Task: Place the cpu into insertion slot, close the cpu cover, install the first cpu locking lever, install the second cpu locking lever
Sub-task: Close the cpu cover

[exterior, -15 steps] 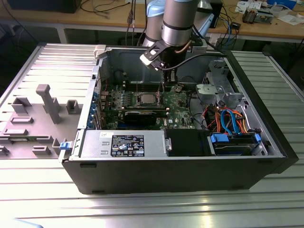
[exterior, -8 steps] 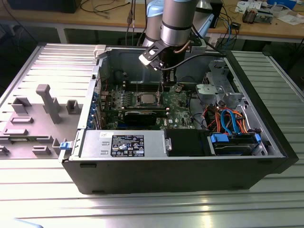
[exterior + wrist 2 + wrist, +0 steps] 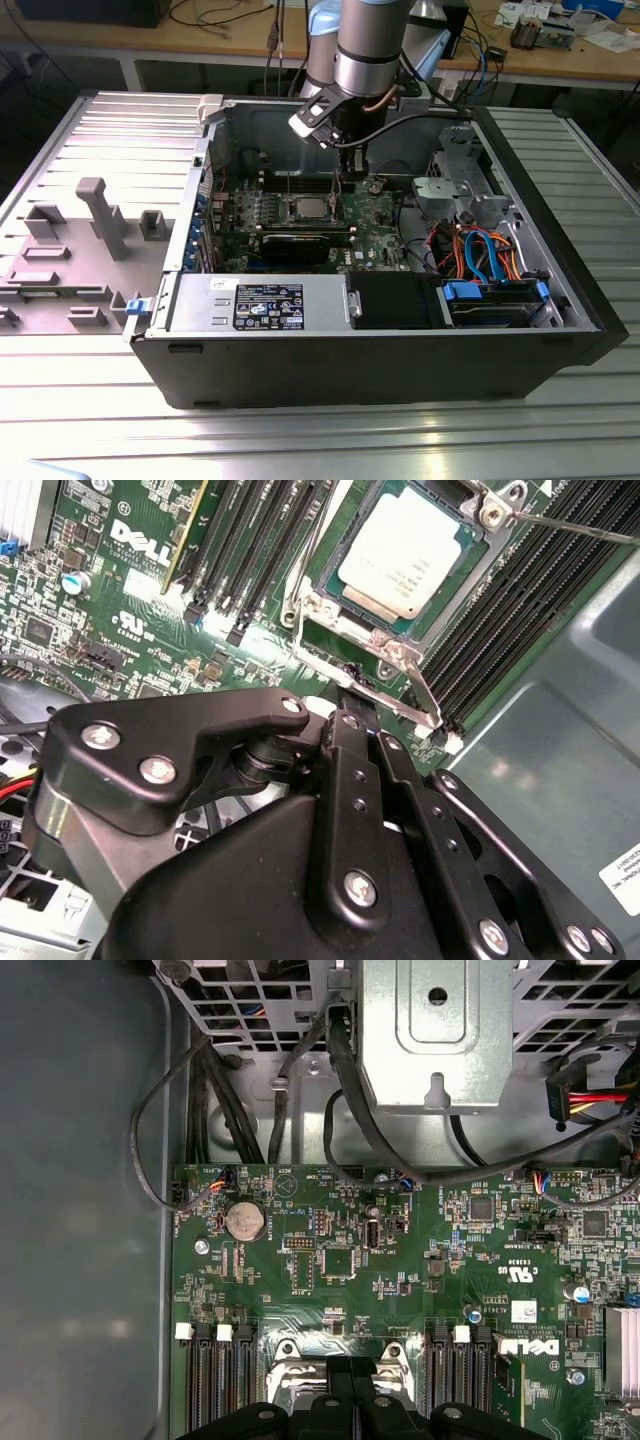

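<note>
Green circuit board (image 3: 150, 600), square cpu (image 3: 410, 550) (smooth silver top)

An open black computer case (image 3: 400, 375) sits on the ribbed metal worktop (image 3: 300, 440). Blue and orange cables (image 3: 487, 252) curl inside it. A round battery (image 3: 244, 1221) sits on the green board (image 3: 400, 1290).

There is 1 open computer case (image 3: 380, 375) on the tabletop (image 3: 300, 445), and 1 robot arm (image 3: 368, 50) with 1 gripper (image 3: 350, 695) reaches into it. Inside I count 1 green motherboard (image 3: 400, 1280), 1 cpu (image 3: 410, 555), 1 cpu cover (image 3: 350, 630) and 1 round coin battery (image 3: 244, 1221). The first wrist view shows 3 white slot clips (image 3: 183, 1331). The exterior view shows 1 power supply (image 3: 260, 305), 1 black graphics card (image 3: 300, 243) and 1 blue drive carrier (image 3: 495, 300).
</note>
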